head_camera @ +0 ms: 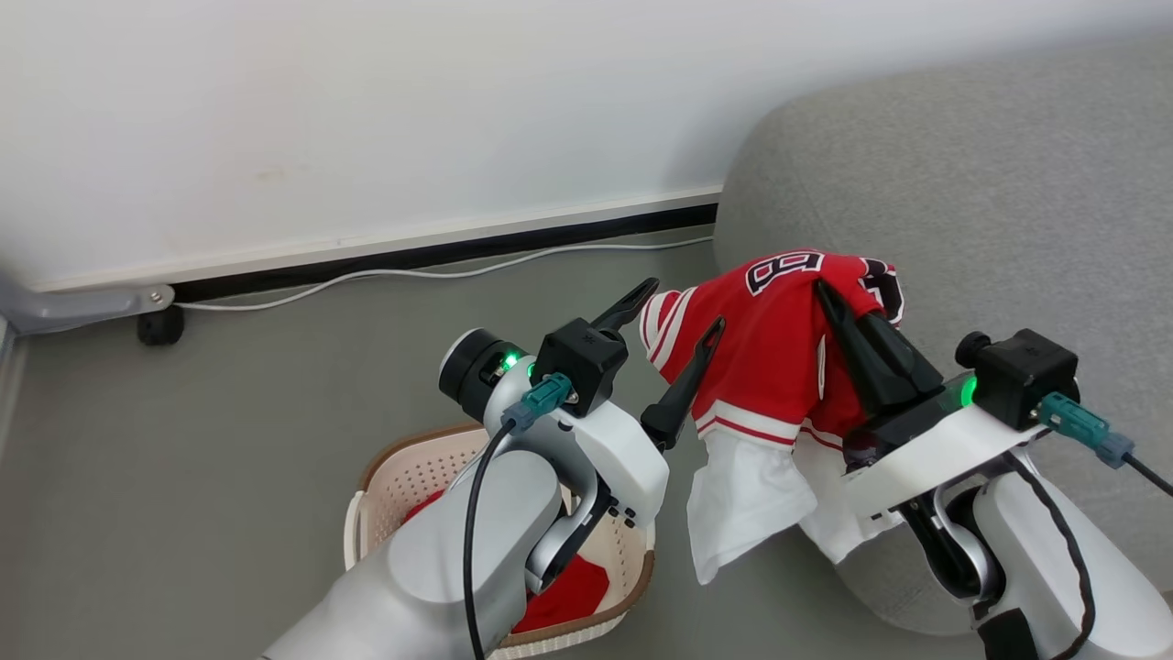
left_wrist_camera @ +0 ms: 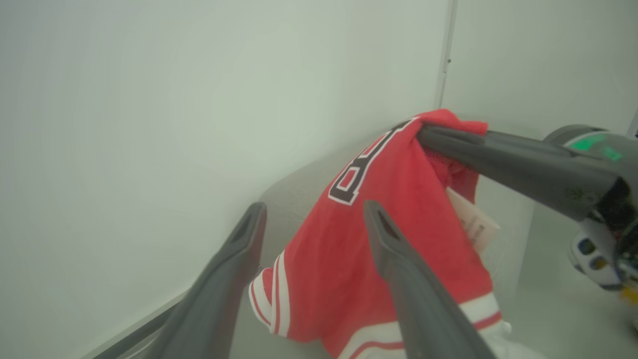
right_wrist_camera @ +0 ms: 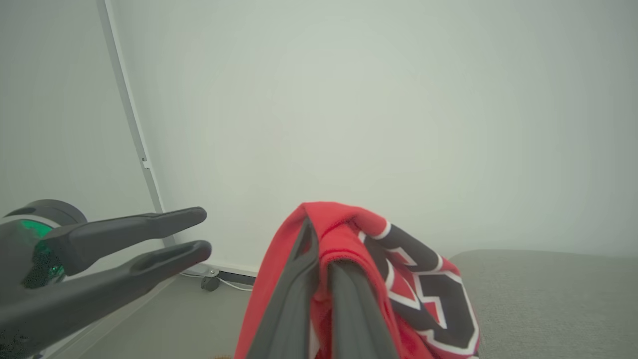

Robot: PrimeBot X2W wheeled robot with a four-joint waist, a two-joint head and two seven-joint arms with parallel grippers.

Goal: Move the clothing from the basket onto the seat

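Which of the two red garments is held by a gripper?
The jersey with white stripes and dark lettering: the right gripper pinches it. The plain red one lies in the basket.

Jersey hung at seat edge, held in R gripper, L gripper just to its left; basket sat on floor further left & nearer, w/ 2nd garment inside.

Grey floor before me, bearing the basket at my lower left, a white cable along the wall's foot and a black caster at far left. The sofa stands on it to my right; whether the jersey touches the cushion, I cannot tell.
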